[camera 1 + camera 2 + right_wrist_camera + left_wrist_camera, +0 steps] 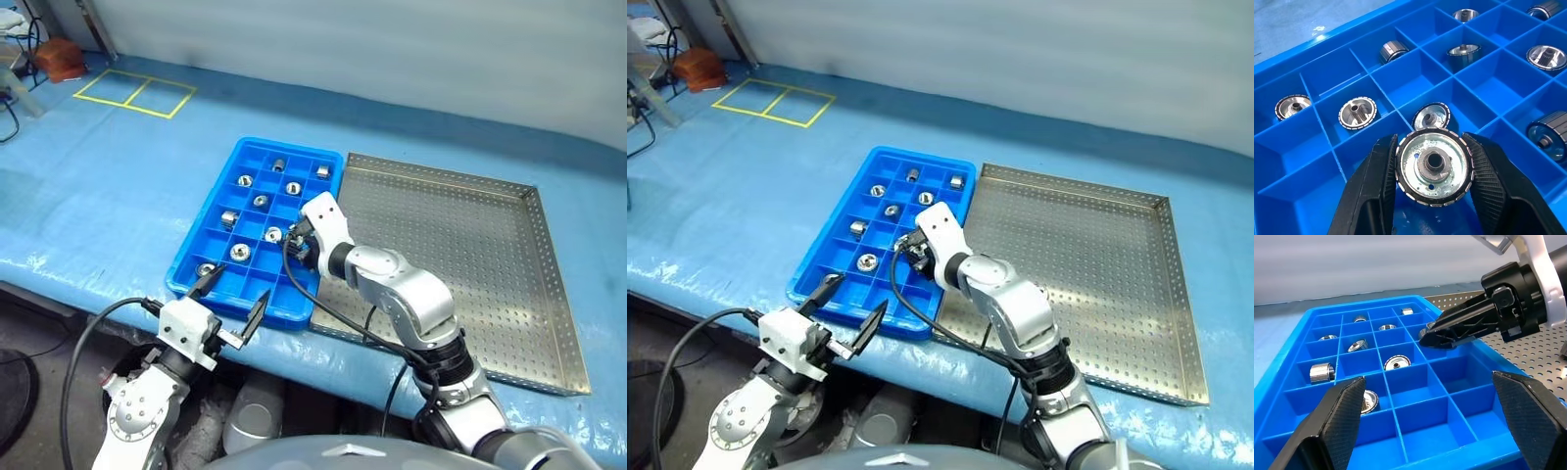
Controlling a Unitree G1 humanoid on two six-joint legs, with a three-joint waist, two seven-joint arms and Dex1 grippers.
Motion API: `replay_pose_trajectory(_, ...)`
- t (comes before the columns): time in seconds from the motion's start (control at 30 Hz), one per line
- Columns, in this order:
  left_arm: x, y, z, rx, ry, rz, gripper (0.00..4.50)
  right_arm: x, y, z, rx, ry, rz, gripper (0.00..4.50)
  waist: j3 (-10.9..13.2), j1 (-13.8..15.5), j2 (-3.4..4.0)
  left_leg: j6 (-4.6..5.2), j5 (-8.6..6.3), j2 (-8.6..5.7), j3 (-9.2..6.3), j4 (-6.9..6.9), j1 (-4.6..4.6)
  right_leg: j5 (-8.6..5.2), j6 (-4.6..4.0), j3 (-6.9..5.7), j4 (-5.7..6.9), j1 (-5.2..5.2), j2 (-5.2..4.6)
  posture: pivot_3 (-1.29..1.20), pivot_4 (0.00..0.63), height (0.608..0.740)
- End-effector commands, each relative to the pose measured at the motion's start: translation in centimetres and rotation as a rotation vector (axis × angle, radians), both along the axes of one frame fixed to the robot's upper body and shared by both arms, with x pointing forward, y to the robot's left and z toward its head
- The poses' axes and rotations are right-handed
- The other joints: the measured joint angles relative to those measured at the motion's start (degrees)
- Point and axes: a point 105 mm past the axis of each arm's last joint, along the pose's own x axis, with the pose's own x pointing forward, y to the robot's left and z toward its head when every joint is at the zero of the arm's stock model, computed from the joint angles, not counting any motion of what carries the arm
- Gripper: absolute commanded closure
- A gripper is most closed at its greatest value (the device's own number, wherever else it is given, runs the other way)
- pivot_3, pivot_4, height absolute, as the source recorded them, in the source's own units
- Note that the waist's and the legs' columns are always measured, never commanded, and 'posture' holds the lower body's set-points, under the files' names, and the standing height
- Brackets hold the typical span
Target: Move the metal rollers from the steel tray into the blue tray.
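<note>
While your right gripper [1432,196] is hanging over the blue tray [191,274], its two black fingers [1374,193] are clamping one metal roller [1433,167] by its rim, with the roller's holed face turned toward the wrist camera. You are holding it above the compartments on the side of the blue tray next to the steel tray [490,264], roughly midway along the blue tray's length, and the roller is not touching any wall.

Ten other metal rollers [240,252] are lying in separate compartments of the blue tray, mostly in its far and middle rows; some are sitting flat with the hole upward, others are lying on their sides. One of them [1431,117] is showing just beyond the held roller in the right wrist view.

The steel tray is sitting just beside the blue tray, on the robot's right, on the blue-covered table [88,186]; its perforated floor is showing bare.

Your left gripper [231,306] is hovering at the near edge of the blue tray with its fingers spread wide, grasping nothing.
</note>
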Motion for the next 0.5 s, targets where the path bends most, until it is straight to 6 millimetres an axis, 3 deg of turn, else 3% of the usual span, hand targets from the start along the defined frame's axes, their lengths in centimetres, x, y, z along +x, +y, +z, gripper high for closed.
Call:
replay_pose_trajectory(0.03, 0.0, -0.3, 0.4, -0.02, -0.024, -0.02, 0.0, -0.6, -0.4, 0.8, 0.017, -0.016, 0.001, 2.79, 0.0, 0.61, 0.0, 0.0, 0.0, 0.0, 0.0, 0.0, -0.03, 0.0, 0.0, 0.0, 0.0, -0.03, 0.0, 0.49, 0.15, 0.74)
replay_pose_trajectory(0.23, 0.3, -0.5, 0.1, -0.019, -0.018, -0.053, 0.0, -1.2, -1.7, 0.3, -0.012, 0.004, -0.02, 2.79, -0.02, 1.71, -0.02, 0.0, 0.01, -0.01, 0.01, 0.01, -0.29, 0.01, 0.02, -0.01, 0.02, -0.26, 0.01, 0.47, 0.15, 0.74)
replay_pose_trajectory(0.27, 0.4, -0.4, 0.0, -0.014, -0.016, -0.056, 0.0, -1.3, -1.9, 0.3, -0.01, 0.006, -0.026, 2.07, -0.02, 1.82, -0.01, 0.0, 0.01, -0.01, 0.01, 0.01, -0.32, 0.02, 0.04, -0.02, 0.02, -0.28, 0.01, 0.45, 0.15, 0.74)
replay_pose_trajectory(0.47, 0.9, -0.2, -0.4, 0.011, -0.009, -0.103, 0.0, -1.5, -3.0, 1.3, 0.016, -0.023, -0.077, 0.2, -0.03, 2.13, -0.01, 0.0, 0.01, -0.01, 0.01, 0.03, -0.34, 0.03, 0.04, -0.04, 0.02, -0.32, 0.0, 0.4, 0.15, 0.74)
replay_pose_trajectory(0.5, 1.0, -0.3, -0.4, 0.01, -0.009, -0.114, 0.0, -1.5, -3.2, 1.7, 0.025, -0.035, -0.089, 0.2, -0.03, 2.06, -0.01, 0.0, 0.01, -0.01, 0.01, 0.05, -0.34, 0.03, 0.05, -0.04, 0.01, -0.32, 0.0, 0.39, 0.15, 0.74)
